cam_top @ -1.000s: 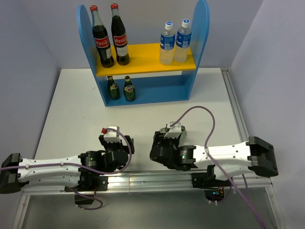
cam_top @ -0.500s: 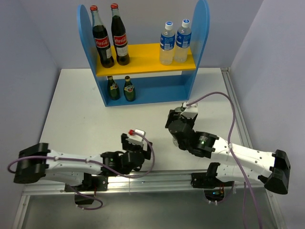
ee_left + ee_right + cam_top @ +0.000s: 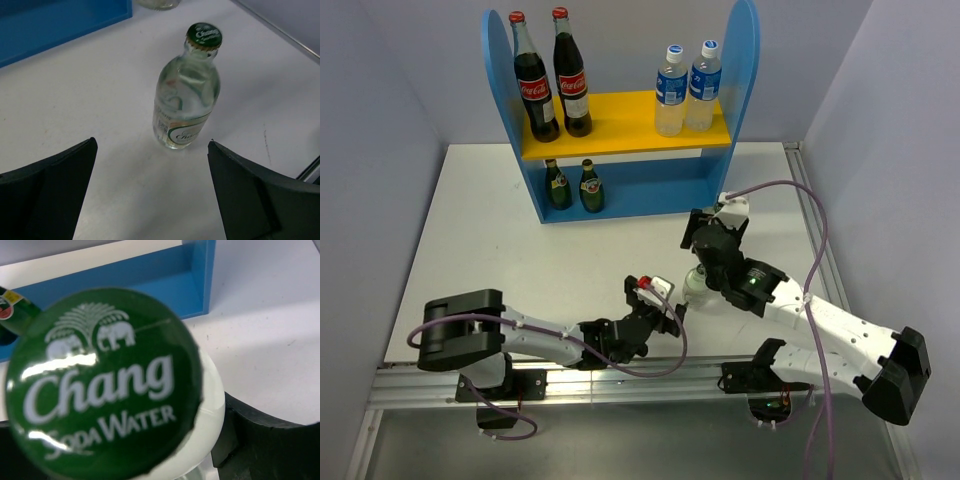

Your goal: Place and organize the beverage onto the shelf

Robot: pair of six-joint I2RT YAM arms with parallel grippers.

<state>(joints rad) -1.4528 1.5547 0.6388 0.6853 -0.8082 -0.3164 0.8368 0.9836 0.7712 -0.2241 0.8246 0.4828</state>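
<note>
Straight ahead of the left gripper (image 3: 151,147), framed by its widely parted, empty fingers and touching neither: small clear glass bottle with a green crown cap and pale label (image 3: 186,95). Stands upright on the white table (image 3: 490,230), long axis vertical, right of centre, well short of the small two-tier blue rack with a yellow upper board (image 3: 745,70) and not yet on it. Lies closer to the left fingers than to anything else able to take it, so probably calls for a short level advance, then a squeeze low on the glass body rather than on the narrow neck.

Right under the right gripper (image 3: 120,440) camera: second clear bottle (image 3: 102,385), green cap printed Chang Soda Water filling most of that view, dark fingers showing at both lower corners. Cannot tell whether clamped on the neck or merely placed around it.

From above, mostly buried beneath the right wrist and forearm; only a pale glint of glass there, too little to separate the two bottles cleanly. Cut off at the top edge of the left wrist view: a clear rounded base beside the rack's blue floor, possibly that second bottle. Likely slot, as a guess: lower tier, right of the two dark green glass bottles (image 3: 573,185)
</note>
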